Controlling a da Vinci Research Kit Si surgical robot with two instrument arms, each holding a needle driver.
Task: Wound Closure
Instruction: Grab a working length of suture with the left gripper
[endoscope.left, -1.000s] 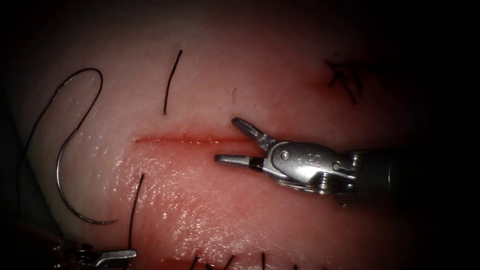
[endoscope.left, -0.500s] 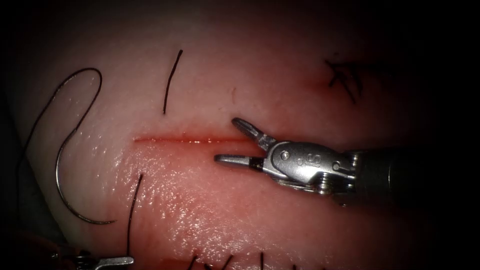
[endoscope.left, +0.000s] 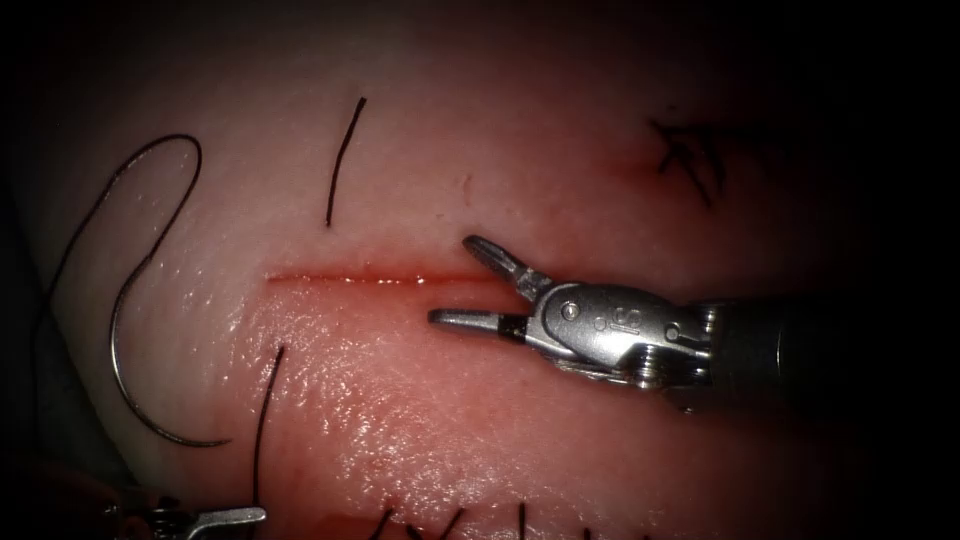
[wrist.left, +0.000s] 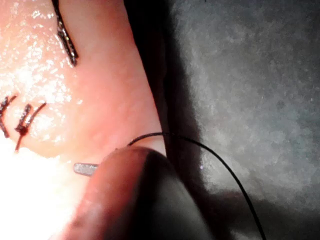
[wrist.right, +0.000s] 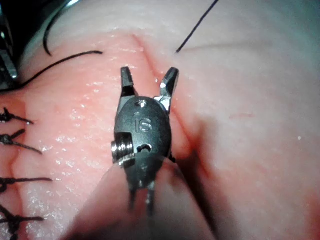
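A: Endoscope view, we're seeing the right hand spread wide, holding nothing, straddling the cut.
B: Needle is lying loose on the tissue, far left. We can't tell on the left hand.

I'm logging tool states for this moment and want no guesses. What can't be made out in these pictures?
- Left tool, endoscope view: cut off by the bottom edge, one jaw visible; open or shut unclear, any hold unclear.
- Thread: its far end fades into the dark left edge.
- Needle on the tissue: where thread joins it is too fine to place.
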